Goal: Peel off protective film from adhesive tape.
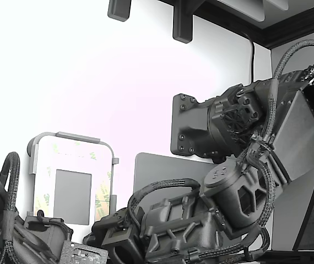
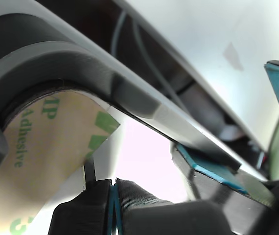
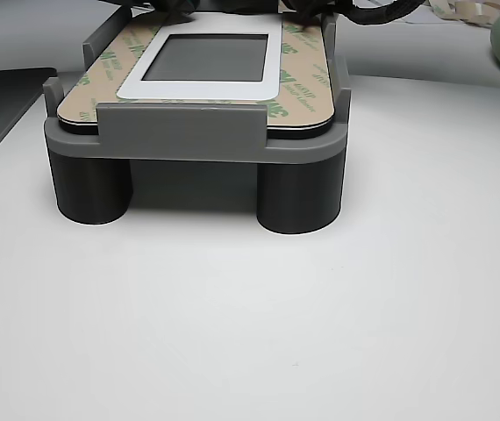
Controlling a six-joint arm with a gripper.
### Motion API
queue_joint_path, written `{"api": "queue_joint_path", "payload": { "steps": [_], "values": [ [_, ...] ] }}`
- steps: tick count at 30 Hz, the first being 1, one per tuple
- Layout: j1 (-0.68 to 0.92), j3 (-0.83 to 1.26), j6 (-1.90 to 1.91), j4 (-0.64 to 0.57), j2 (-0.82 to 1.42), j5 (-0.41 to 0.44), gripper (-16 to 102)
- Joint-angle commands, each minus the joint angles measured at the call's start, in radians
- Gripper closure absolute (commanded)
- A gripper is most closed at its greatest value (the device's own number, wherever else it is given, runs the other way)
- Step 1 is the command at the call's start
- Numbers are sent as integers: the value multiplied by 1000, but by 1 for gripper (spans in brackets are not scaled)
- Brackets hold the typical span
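Protective film point(image 3: 301, 88), tan with green logos, borders the grey rectangle point(image 3: 215, 58) on the plate in the grey holder point(image 3: 189, 132). My gripper point(image 2: 114, 188) looks clenched at the film's corner, pads touching.

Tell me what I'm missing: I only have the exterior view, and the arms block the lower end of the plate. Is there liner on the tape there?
Observer: Yes. The other view shows tan, green-printed protective film along both long sides and at the near corners.
Operator: Is the tool open?
Observer: No. In the wrist view the tool has its jaws pressed together, right by the film's edge. I cannot tell if any film is pinched.
Operator: What is the plate sitting on?
Observer: A grey fixture raised on round legs.
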Motion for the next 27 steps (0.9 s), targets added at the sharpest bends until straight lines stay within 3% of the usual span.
{"api": "queue_joint_path", "payload": {
  "steps": [1, 27],
  "values": [
    [-6, -15, -3, -18, 18, 2, 97],
    [12, 51, 3, -58, 60, 15, 97]
  ]
}}
